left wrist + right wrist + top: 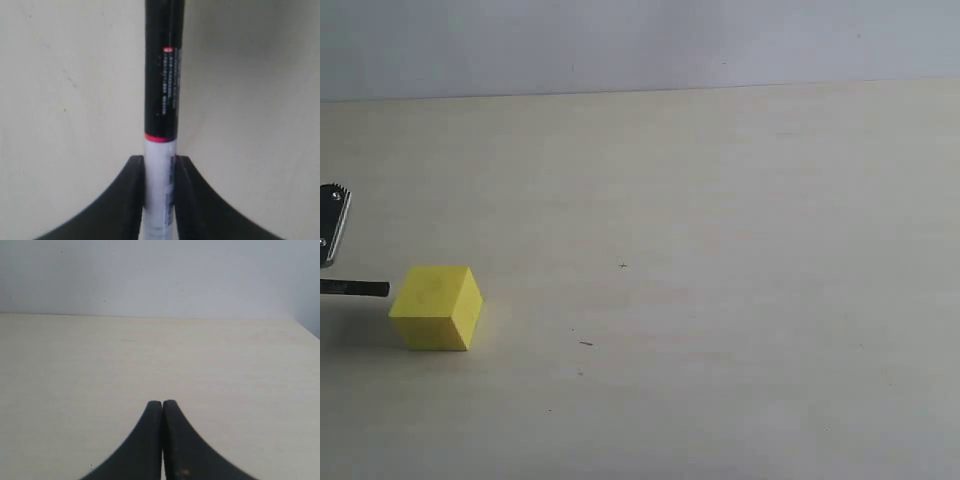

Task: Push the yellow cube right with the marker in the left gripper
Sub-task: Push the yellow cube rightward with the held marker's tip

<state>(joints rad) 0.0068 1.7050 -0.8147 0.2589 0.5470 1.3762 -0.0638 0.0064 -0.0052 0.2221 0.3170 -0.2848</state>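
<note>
in the left wrist view, the marker [162,75] is seen clamped between the two black fingers of the left gripper [160,167]. the white barrel is pinched at the fingertips and the black part is pointed out ahead over the pale table [60,100]. the yellow cube is not shown here.

in the exterior view, the yellow cube [437,307] is found low at the left of the table, well short of the middle. the dark end of the marker is laid level at the far left, aimed at the cube's left side, with its tip just beside the upper left edge. whether contact is made cannot be told. only a screwed plate of the gripper is seen at the frame's edge.

in the right wrist view, the right gripper [162,405] is shown with its fingers pressed together on nothing, over bare table.

the step in hand is judged to be the start of the push. a steady, level sweep rightward is called for, with the tip kept against the cube's left face so that it is slid rather than turned.
</note>
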